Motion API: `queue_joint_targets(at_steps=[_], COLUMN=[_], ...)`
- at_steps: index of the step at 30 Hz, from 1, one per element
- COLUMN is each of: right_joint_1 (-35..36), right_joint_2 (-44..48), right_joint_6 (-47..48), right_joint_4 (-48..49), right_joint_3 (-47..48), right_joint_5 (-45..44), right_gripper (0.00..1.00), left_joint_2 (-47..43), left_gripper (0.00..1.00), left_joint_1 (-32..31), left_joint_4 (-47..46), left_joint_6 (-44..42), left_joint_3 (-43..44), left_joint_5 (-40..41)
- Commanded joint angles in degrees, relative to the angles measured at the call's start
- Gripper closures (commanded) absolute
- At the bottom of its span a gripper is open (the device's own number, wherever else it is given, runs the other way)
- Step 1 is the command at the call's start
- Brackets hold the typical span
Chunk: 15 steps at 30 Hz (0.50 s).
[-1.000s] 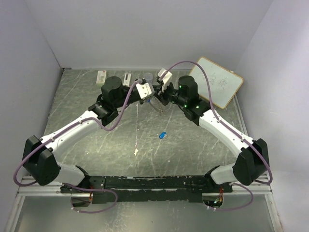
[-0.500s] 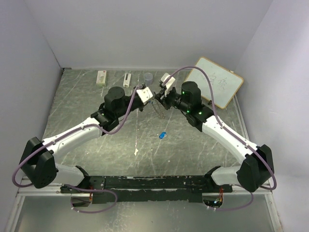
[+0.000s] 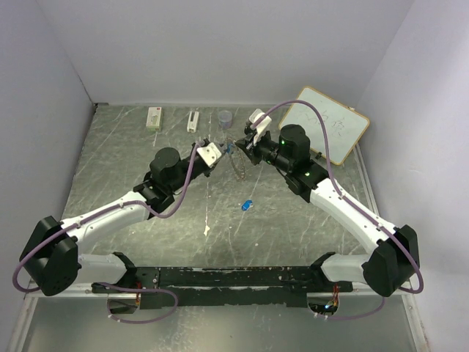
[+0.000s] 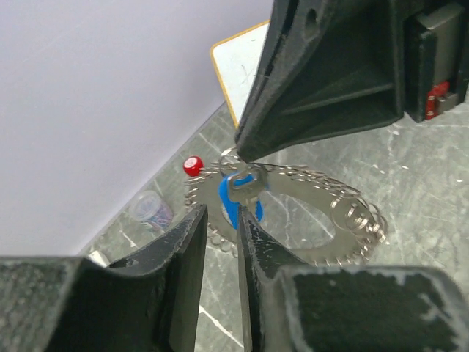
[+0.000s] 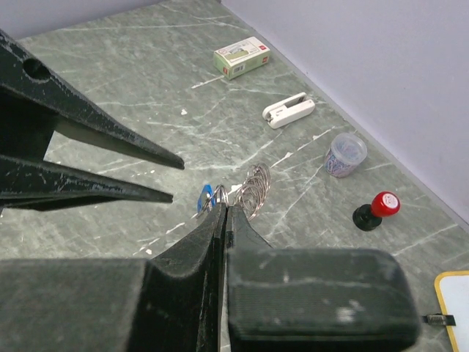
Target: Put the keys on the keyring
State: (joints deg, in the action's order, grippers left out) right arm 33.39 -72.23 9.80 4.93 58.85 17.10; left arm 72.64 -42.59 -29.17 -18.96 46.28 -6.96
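Above the far table (image 3: 132,169), our right gripper (image 5: 223,213) pinches the keyring (image 4: 352,220), a blue key (image 4: 238,202) at its rim; our left gripper (image 4: 220,214) gapes narrowly, empty, just beside it. If the key isn't threaded, we risk it dropping beside the other key (image 3: 248,204).

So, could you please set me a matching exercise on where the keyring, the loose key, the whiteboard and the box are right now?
Things:
1. keyring
2. loose key
3. whiteboard
4. box

Places:
A. far left corner of the table
B. pinched in the right gripper, off the table
C. lying mid-table
D. far right corner

Pairs: 1-B, 2-C, 3-D, 4-A
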Motion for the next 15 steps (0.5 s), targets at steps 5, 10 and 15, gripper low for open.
queue_joint_targets(at_steps=[5, 10, 15], right_joint_1=[0.18, 0.13, 0.15], right_joint_2=[1.81, 2.54, 3.78], right_joint_6=[-0.37, -0.05, 0.30], right_joint_4=[2.60, 2.28, 2.20], right_joint_3=[0.61, 0.42, -0.18], right_joint_5=[-0.30, 1.09, 2.75], right_gripper=[1.00, 1.00, 1.00], left_joint_2=[1.16, 2.86, 5.52], left_gripper=[0.48, 0.40, 0.39], left_joint_1=[-0.24, 0.19, 2.83], left_joint_4=[-5.89, -8.22, -9.92], left_joint_6=[-0.14, -0.94, -0.57], left_joint_3=[-2.40, -3.63, -2.37], left_joint_5=[-6.97, -9.52, -17.24])
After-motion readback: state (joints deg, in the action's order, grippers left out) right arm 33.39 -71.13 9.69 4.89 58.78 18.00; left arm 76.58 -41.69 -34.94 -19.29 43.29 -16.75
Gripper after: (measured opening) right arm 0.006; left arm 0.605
